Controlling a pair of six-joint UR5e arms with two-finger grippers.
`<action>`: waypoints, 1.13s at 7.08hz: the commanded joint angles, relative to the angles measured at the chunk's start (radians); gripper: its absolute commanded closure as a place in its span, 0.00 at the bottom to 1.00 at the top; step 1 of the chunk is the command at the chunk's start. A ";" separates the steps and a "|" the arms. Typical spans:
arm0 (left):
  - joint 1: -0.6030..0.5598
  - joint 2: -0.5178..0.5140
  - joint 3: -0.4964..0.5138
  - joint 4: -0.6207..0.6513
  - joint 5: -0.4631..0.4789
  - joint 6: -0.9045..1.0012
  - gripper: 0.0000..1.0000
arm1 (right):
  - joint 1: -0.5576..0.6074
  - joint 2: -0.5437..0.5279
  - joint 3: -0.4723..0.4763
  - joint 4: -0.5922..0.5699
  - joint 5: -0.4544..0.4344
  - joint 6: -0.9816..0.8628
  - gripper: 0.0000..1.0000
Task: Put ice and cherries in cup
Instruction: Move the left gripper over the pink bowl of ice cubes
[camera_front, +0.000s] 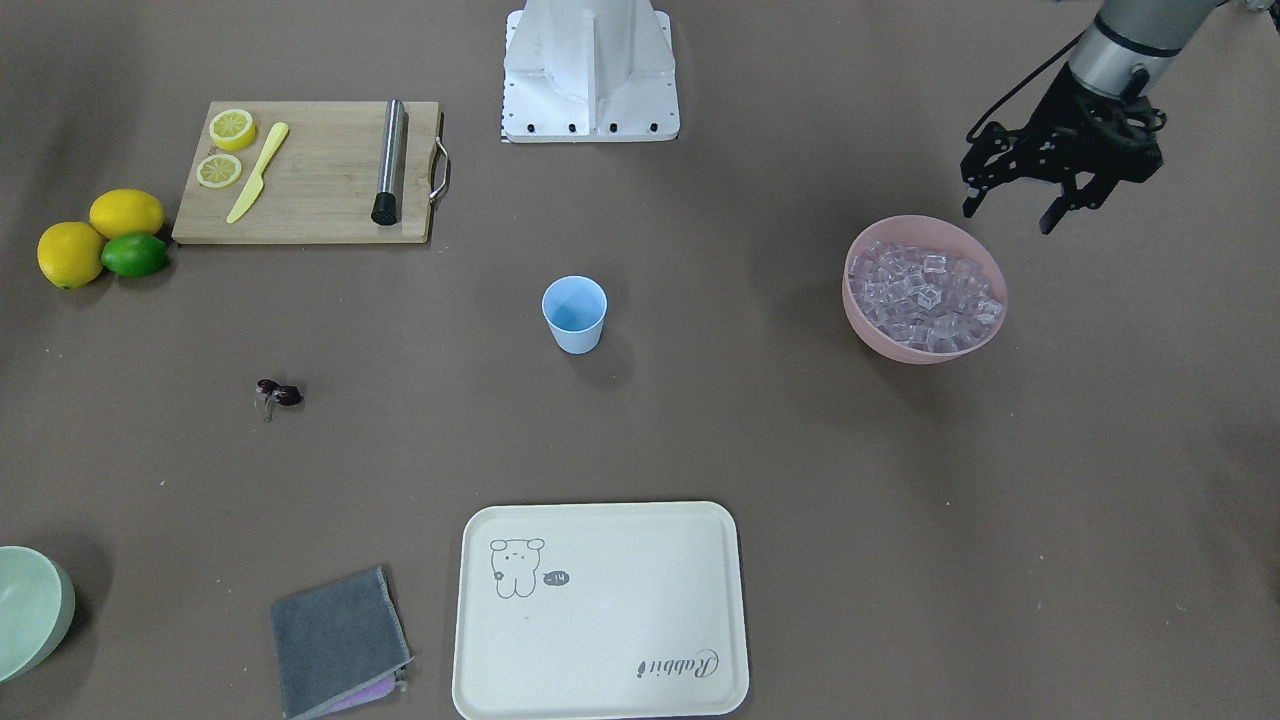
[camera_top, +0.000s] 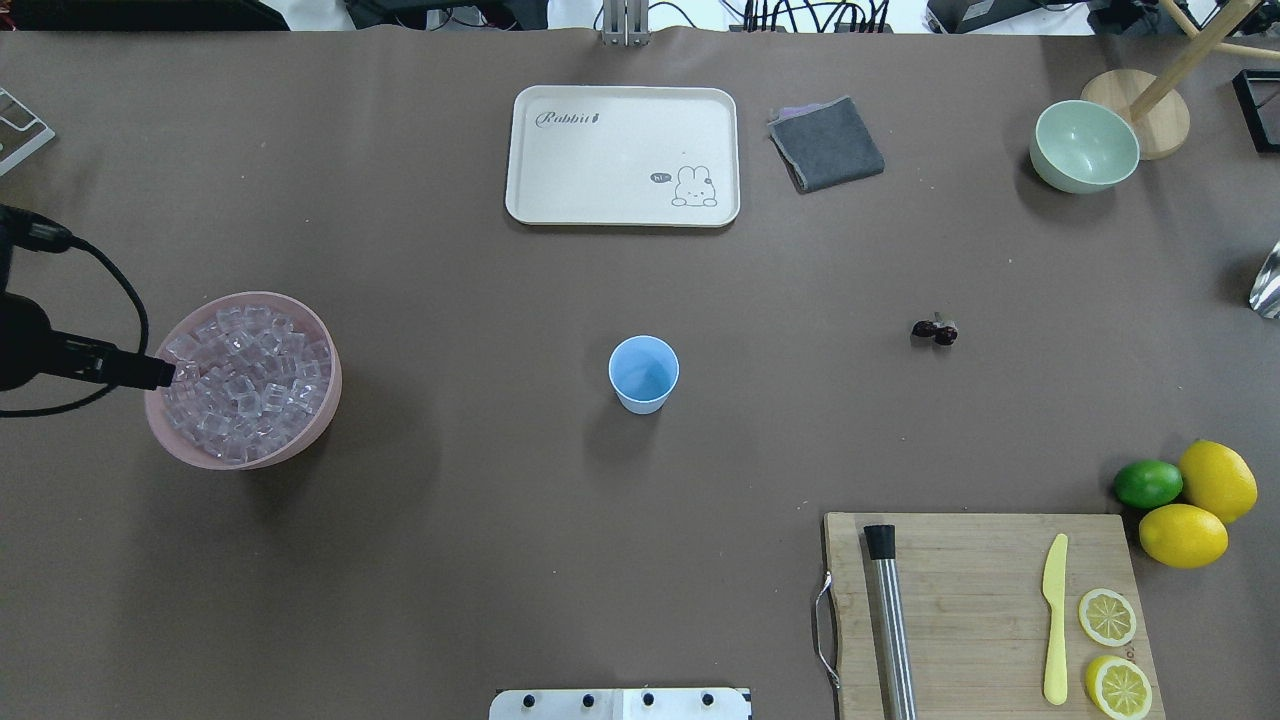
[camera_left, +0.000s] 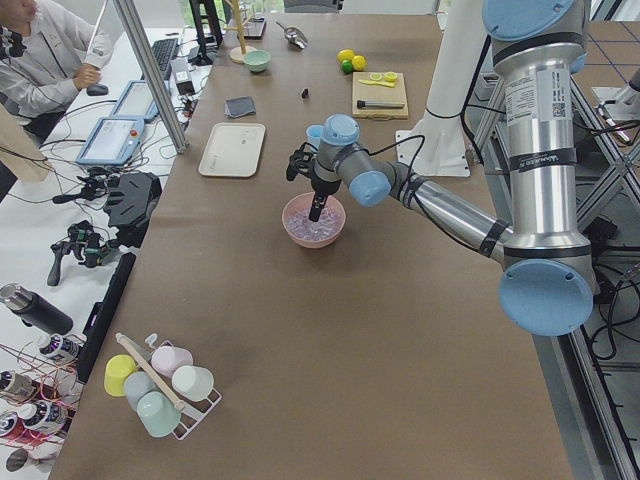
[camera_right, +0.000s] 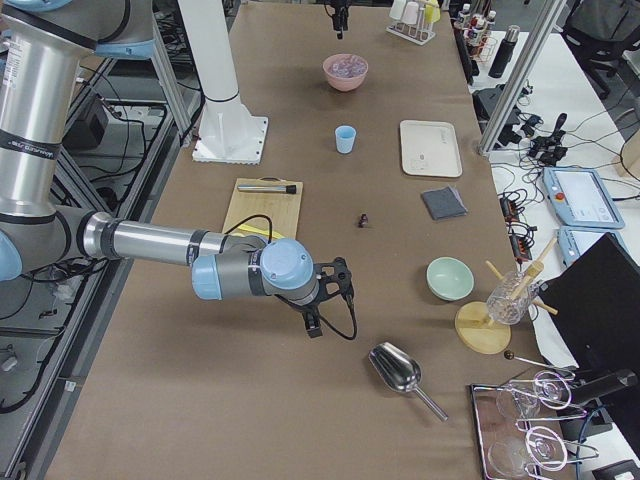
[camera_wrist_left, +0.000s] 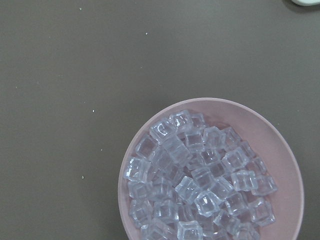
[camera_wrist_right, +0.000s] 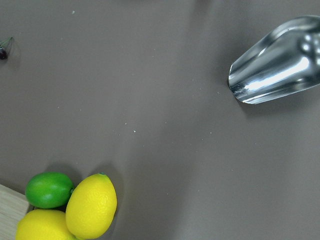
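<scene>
The ice (camera_front: 925, 297) fills a pink bowl (camera_front: 925, 352) on the robot's left side; it also shows in the left wrist view (camera_wrist_left: 200, 180). The light blue cup (camera_front: 574, 314) stands upright and empty mid-table, also in the overhead view (camera_top: 643, 373). The cherries (camera_front: 279, 393) lie on the table toward the robot's right. My left gripper (camera_front: 1006, 220) is open and empty, raised just beside the bowl's rim on the robot's side. My right gripper (camera_right: 335, 297) shows only in the exterior right view, beyond the cutting board; it is open.
A wooden cutting board (camera_top: 975, 610) holds two lemon slices, a yellow knife and a metal cylinder. Two lemons and a lime (camera_top: 1148, 484) lie beside it. A cream tray (camera_top: 622, 155), a grey cloth (camera_top: 826, 143), a pale green bowl (camera_top: 1084, 146) and a metal scoop (camera_wrist_right: 277, 60) are on the table.
</scene>
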 joint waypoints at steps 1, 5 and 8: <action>0.103 -0.007 0.021 0.003 0.116 -0.015 0.03 | 0.000 0.006 -0.003 0.000 -0.004 0.001 0.00; 0.218 -0.058 0.070 0.005 0.216 -0.087 0.28 | -0.009 0.008 -0.003 0.000 -0.007 -0.001 0.00; 0.219 -0.059 0.088 0.003 0.219 -0.088 0.46 | -0.009 0.008 -0.003 0.000 -0.009 -0.001 0.01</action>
